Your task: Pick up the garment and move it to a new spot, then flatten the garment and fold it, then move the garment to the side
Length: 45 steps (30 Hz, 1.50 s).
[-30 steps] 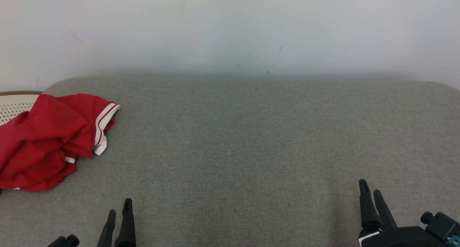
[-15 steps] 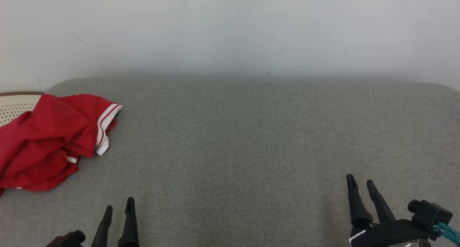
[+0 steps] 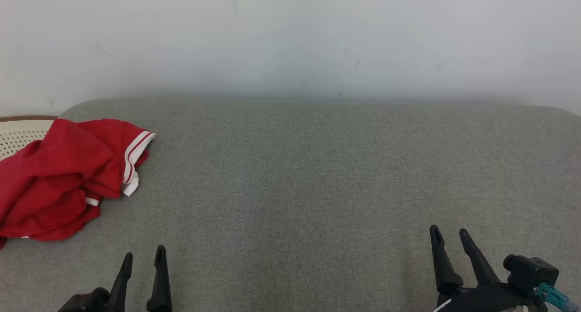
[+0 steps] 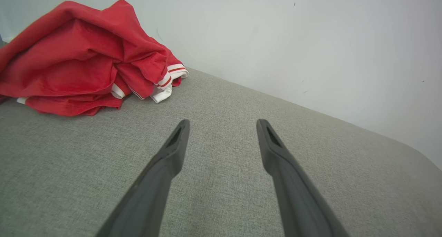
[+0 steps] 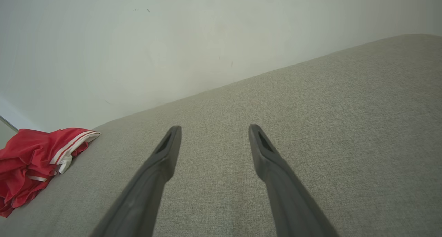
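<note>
Left pincer [image 3: 144,253] and right pincer [image 3: 449,230] both gape empty at bottom; the left should pinch a thick fold of the crumpled red shirt [image 3: 59,180] at mid-left.

dark tapered fingers [image 3: 160,275], teal cable [image 3: 553,296]

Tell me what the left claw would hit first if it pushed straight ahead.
Probably the grey cushion just ahead of the left claw, or the white wall beyond if it skims level; depth is unclear. The red garment lies left of that line.
</note>
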Tool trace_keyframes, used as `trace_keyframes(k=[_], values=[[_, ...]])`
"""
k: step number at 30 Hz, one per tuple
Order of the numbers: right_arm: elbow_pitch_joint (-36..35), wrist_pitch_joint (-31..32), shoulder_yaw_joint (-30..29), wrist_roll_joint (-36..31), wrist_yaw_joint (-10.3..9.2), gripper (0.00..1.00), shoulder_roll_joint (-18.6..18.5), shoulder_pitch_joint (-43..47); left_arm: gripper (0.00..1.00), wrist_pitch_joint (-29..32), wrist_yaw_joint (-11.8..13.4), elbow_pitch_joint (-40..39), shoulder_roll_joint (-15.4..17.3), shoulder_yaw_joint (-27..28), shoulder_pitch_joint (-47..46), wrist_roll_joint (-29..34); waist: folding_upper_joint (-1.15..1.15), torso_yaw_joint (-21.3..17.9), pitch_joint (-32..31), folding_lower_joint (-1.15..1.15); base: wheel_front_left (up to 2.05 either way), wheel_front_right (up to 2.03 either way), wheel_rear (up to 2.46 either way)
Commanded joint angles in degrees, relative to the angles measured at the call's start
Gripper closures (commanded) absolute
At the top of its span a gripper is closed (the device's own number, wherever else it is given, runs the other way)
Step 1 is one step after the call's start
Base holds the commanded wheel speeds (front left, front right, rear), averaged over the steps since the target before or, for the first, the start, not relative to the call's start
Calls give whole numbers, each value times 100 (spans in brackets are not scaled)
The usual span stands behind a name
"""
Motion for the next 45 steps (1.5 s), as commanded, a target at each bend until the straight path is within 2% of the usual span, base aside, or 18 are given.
trace_keyframes(k=[1,25,45], values=[[-89,-47,22,-165,3,0,4,-11,0,-48,17,-100,44,5,70,171,0,4,-7,0,0,0,0],[-210,-145,16,-1239,3,0,161,225,0,-314,293,-431,111,38,221,1151,0,32,-45,0,0,0,0],[-276,-202,11,-1598,4,0,271,285,0,-498,414,-557,101,18,284,1895,0,58,-42,0,0,0,0]])
